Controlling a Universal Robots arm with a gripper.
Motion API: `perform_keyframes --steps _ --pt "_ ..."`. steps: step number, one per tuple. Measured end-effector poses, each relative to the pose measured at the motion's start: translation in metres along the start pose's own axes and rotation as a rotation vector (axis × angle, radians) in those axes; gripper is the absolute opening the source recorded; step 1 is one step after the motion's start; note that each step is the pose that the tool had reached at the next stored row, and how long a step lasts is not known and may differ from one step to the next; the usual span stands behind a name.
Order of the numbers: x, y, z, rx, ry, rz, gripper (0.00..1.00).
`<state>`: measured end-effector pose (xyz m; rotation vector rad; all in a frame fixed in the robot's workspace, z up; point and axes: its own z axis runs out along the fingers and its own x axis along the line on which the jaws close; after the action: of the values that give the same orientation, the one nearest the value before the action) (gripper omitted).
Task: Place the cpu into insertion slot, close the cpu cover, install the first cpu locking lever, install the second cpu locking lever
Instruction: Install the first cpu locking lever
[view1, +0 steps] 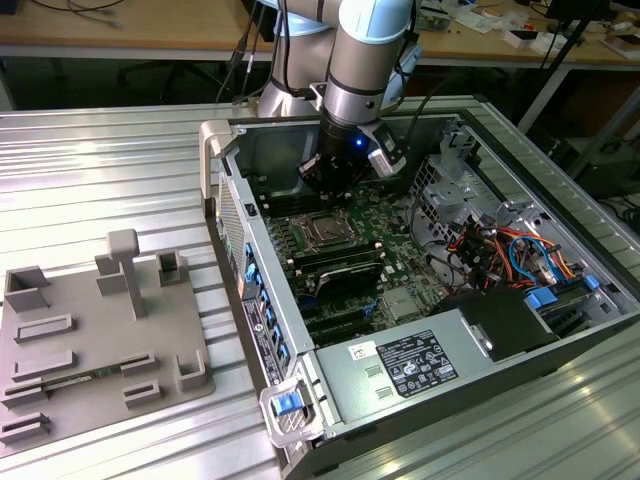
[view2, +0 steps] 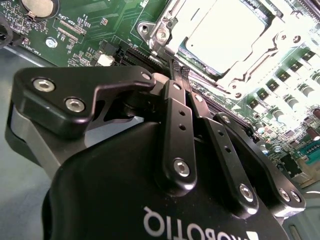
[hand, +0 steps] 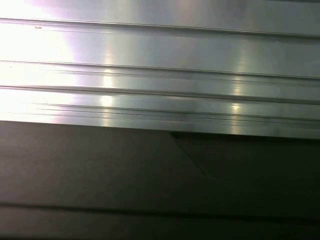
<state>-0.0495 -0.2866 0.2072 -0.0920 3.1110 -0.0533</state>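
A ribbed aluminium table (view1: 120, 160) carries everything here. Behind it, along the top of the exterior view, stand workbenches (view1: 150, 35) strewn with cables. In the lower left of that frame we see a grey fixture plate (view1: 90, 340). The centre and right hold an open computer case (view1: 255, 300) lying on its side, with the motherboard (view1: 390, 215) facing up. The arm (view1: 365, 60) extends from the top centre into the case. Its gripper (view1: 335, 185) hangs just above the insertion slot (view1: 308, 232), near mid-frame.

In the second wrist view we find the fingers (view2: 175, 125) drawn narrow, tips together with nothing between them, right at the socket's near edge. In the upper right of that frame the cpu (view2: 227, 35) sits in the socket, its silver top bright, and the cpu cover (view2: 167, 22) lies flat around it. We cannot tell how the locking levers stand.
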Motion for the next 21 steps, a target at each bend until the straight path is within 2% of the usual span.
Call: perform_keyframes --steps 7,12,16,21 --pt "0.0002 -0.0025 0.0013 0.0024 0.0002 0.0 0.11" --pt "0.0004 -0.0032 0.0046 0.0046 0.0007 0.001 0.11" --pt "0.0003 -0.003 0.0073 0.0038 0.0004 0.001 0.11" --pt "0.0002 -0.0001 0.0068 0.0047 0.0016 0.0 0.11"
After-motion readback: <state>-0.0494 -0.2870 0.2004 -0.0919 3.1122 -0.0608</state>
